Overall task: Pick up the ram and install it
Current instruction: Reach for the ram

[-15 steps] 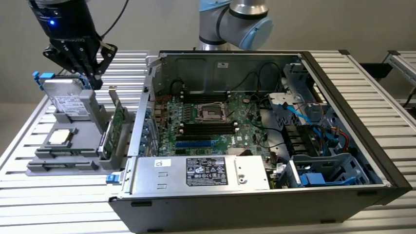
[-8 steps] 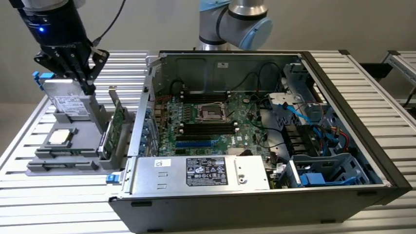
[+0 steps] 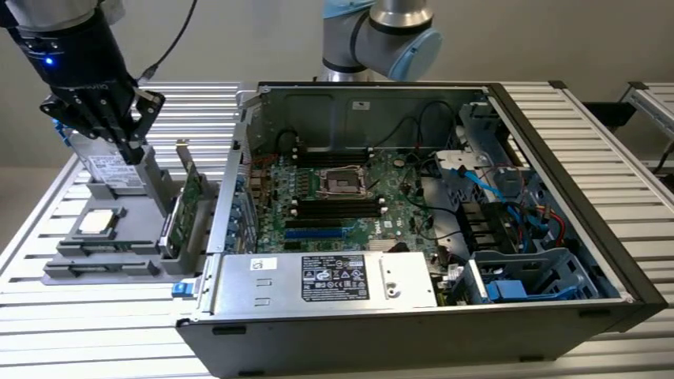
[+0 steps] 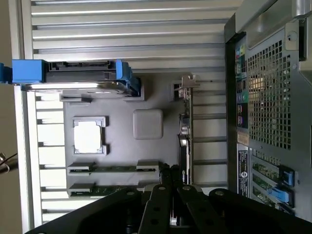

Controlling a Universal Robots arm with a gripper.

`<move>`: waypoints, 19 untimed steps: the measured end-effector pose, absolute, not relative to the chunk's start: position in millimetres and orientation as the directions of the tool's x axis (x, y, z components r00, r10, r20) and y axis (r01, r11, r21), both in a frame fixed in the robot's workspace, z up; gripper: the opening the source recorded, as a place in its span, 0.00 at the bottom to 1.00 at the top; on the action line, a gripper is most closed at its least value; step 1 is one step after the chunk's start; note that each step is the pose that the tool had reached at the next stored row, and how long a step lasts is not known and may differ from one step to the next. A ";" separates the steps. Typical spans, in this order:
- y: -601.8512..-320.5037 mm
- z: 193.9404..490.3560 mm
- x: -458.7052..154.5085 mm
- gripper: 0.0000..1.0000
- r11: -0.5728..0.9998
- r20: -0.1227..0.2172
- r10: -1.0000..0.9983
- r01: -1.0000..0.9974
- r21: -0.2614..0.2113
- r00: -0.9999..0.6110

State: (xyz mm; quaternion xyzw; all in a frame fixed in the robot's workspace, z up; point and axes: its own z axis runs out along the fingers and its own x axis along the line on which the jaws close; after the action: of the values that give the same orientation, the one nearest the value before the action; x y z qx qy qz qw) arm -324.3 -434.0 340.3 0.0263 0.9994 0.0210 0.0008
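Observation:
Two ram sticks, narrow green boards, lie side by side in the grooves of a grey parts holder (image 4: 122, 105): one ram stick (image 4: 113, 169) and a second ram stick (image 4: 105, 190) partly under my gripper. My gripper (image 4: 169, 171) is shut with its black fingers pressed together and nothing between them. In the exterior view my gripper (image 3: 132, 152) hangs over the middle of the holder (image 3: 79, 272), in front of the hard drive, at the exterior view's left of the open computer case (image 3: 589, 237). The motherboard (image 3: 364, 229) with its black memory slots (image 3: 337, 208) lies inside the case.
On the holder stand a silver hard drive (image 3: 110, 170) with blue brackets (image 4: 29, 71), a processor (image 4: 88, 136) and a green expansion card (image 3: 192, 209) set on edge beside the case wall. A power supply (image 3: 327, 278), cables and a drive cage (image 3: 526, 276) crowd the case.

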 end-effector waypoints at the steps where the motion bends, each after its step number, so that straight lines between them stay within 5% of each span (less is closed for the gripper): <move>1: -435.7 339.8 -326.4 0.10 0.998 0.000 0.052 0.052 0.042 -0.999; 19: -464.7 330.1 -367.2 0.10 0.998 0.001 0.051 0.051 0.042 -0.999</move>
State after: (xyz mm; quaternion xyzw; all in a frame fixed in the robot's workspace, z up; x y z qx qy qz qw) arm -367.2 -464.7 330.1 0.0255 0.9995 0.0210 0.0000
